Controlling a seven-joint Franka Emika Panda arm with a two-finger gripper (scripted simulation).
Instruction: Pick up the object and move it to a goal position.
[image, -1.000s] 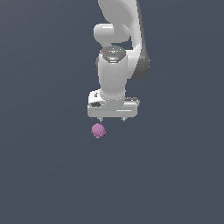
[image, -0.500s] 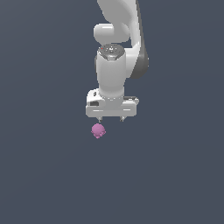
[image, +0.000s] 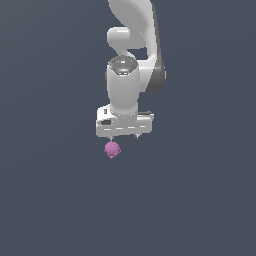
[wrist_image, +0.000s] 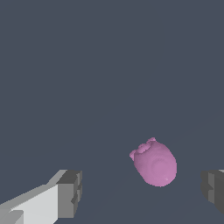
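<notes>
The object is a small pink lumpy blob lying on the flat dark grey ground, with a faint ring-like dimple on the face turned to the wrist camera. My white gripper hangs just above it, pointing straight down. The blob sits under the finger on the exterior view's left. In the wrist view the gripper is open, and its two grey fingertips stand wide apart. The blob lies in the gap between them, nearer one finger, and neither finger touches it.
A plain dark grey ground fills both views. The white arm rises above the gripper.
The gripper has shifted slightly toward the exterior view's left, above the blob. The blob has not moved.
</notes>
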